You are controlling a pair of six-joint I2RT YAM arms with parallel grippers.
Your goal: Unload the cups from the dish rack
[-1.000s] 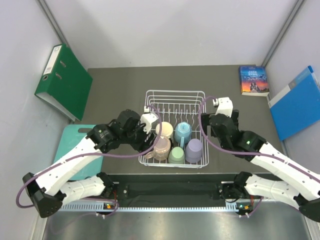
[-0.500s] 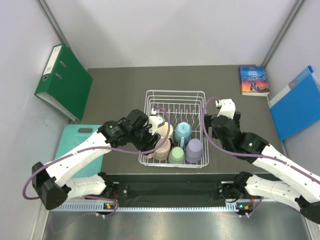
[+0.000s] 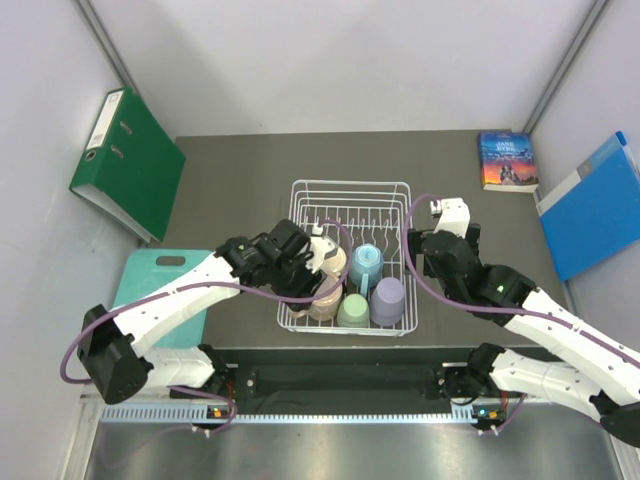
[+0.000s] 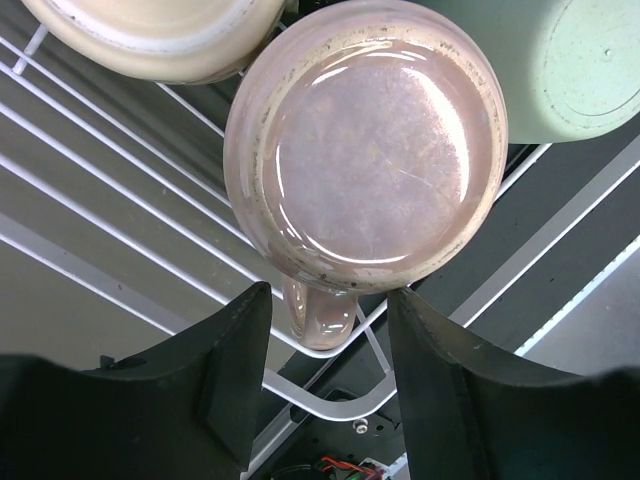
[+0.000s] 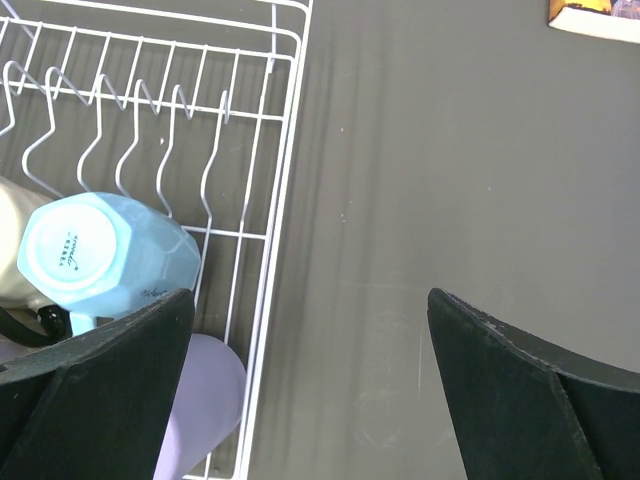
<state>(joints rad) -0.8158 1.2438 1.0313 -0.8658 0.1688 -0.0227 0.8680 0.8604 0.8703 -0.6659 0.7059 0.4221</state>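
Partly open, the left tool [image 4: 330, 305] straddles the pink mug's [image 4: 370, 150] handle.

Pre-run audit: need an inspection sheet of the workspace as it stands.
Surface: dark grey table, rack at centre.
Job's things: all five mugs in rack, bases up: cream, blue, pink, green, lavender.
Clutter: green binder, blue binder, book, teal board.
Grippers: left gripper open, flanking pink's handle; right gripper open above table beside rack.
Cables: left cable loops over rack; right cable loops beside it.
Surroundings: grey walls.
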